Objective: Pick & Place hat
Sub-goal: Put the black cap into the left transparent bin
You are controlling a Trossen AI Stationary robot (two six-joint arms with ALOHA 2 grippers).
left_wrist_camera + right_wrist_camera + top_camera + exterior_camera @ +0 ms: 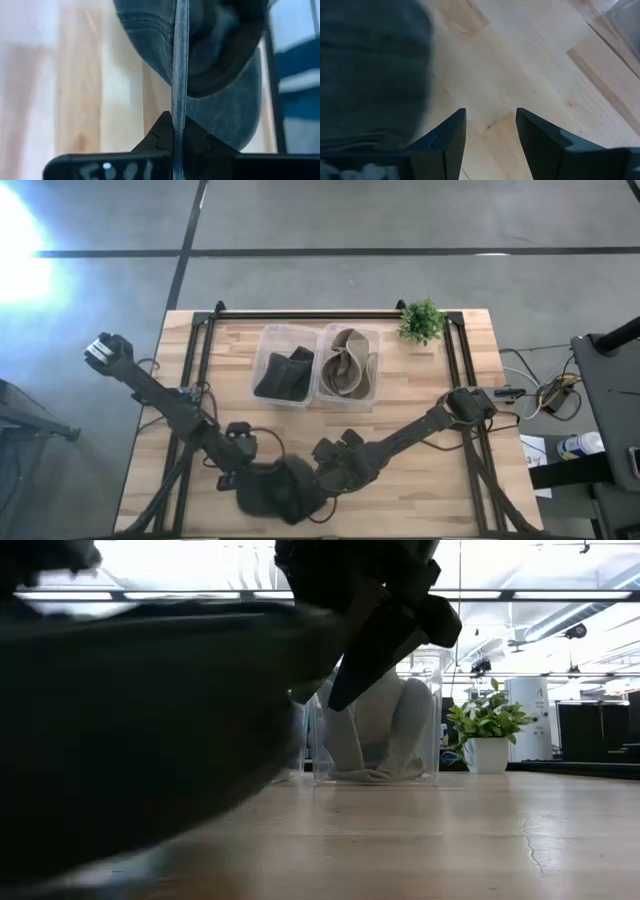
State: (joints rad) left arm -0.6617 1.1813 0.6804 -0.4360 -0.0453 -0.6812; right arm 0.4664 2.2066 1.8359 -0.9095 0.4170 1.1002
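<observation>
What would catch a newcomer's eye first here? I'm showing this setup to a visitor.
First, the dark grey fabric cap at the near edge of the light wooden table, pinched by its brim in the left hand. The right hand hovers open beside it. Farther back, two clear plastic bins sit side by side, one holding a black hat, the other a beige hat.

The wooden surface carries two clear bins side by side at 12 o'clock, a small green plant at 1 o'clock, and a dark hat at 6 o'clock.
</observation>
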